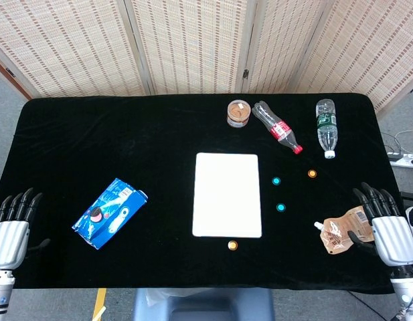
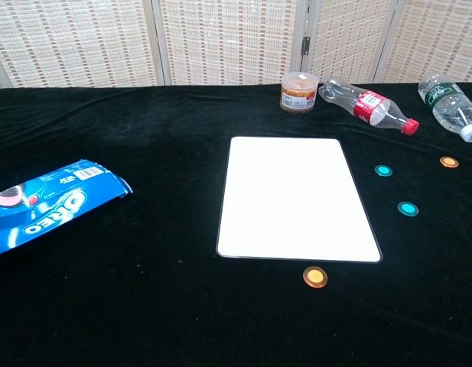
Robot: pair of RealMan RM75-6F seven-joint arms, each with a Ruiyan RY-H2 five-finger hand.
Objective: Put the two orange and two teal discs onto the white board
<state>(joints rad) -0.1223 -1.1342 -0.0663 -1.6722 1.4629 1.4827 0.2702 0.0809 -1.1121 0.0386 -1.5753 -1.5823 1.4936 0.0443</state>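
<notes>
Four discs lay off the white board [image 1: 227, 194] on the black table [image 1: 92, 134], one orange disc [image 1: 233, 245] just below it, two teal discs [image 1: 276, 181] and another orange disc [image 1: 312, 174] to its right, while your left hand [image 1: 8, 234] and right hand [image 1: 383, 224] held nothing, fingers apart.

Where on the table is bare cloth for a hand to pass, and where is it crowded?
Bare cloth lies between the cookie pack and the white board, and across the far left. Crowded: right of the board, with teal discs, an orange disc, the pouch, and the jar and bottles behind.
</notes>
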